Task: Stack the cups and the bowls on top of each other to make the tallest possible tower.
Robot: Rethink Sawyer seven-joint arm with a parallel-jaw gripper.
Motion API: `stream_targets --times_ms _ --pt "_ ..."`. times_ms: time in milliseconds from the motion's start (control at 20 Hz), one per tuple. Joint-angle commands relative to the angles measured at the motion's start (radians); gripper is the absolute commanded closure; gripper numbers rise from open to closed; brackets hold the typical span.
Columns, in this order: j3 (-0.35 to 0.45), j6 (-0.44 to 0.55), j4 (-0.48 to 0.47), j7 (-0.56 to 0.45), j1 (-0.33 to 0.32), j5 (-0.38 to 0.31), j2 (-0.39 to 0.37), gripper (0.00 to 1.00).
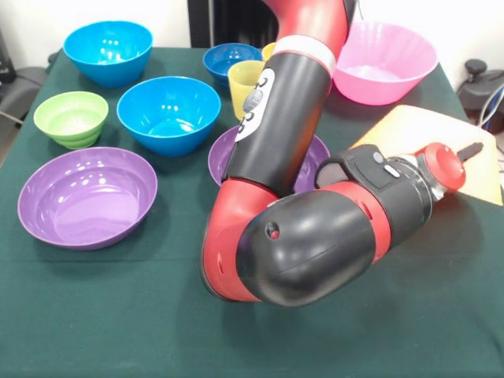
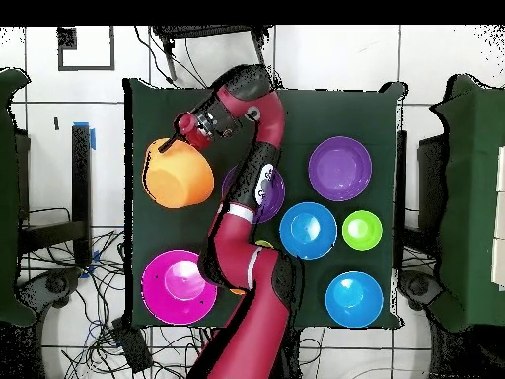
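We see the gripper (image 2: 170,145) at the rim of the upside-down yellow-orange bowl (image 2: 179,178), near the table's (image 1: 94,315) edge. Whether it grips, we cannot tell. Pink bowl (image 2: 178,286) well apart.

Green-clothed table (image 1: 94,315) under scattered bowls (image 1: 87,196)

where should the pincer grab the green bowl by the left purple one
Take the green bowl by its rim, coming straight down from above. It sits upright with its mouth open and its stepped wall narrows toward the base, so the wall offers little hold from the side. One finger inside and one outside the rim should work best. The edge facing away from the nearby blue bowl looks freest.
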Motion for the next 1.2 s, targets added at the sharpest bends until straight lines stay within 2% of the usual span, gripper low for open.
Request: stream_targets --times_ms 50,450,850,1200 --pt "-0.09 -0.188 -0.135 -0.462 -0.006 -0.139 0.0 0.0" --pt "-0.091 -0.31 -0.124 -0.489 -0.02 -0.15 -0.019 0.0" --pt "-0.137 -0.588 -0.074 -0.506 -0.035 -0.081 -0.036 0.0" --pt "-0.207 -0.777 -0.02 -0.442 -0.043 -0.025 -0.05 0.0"
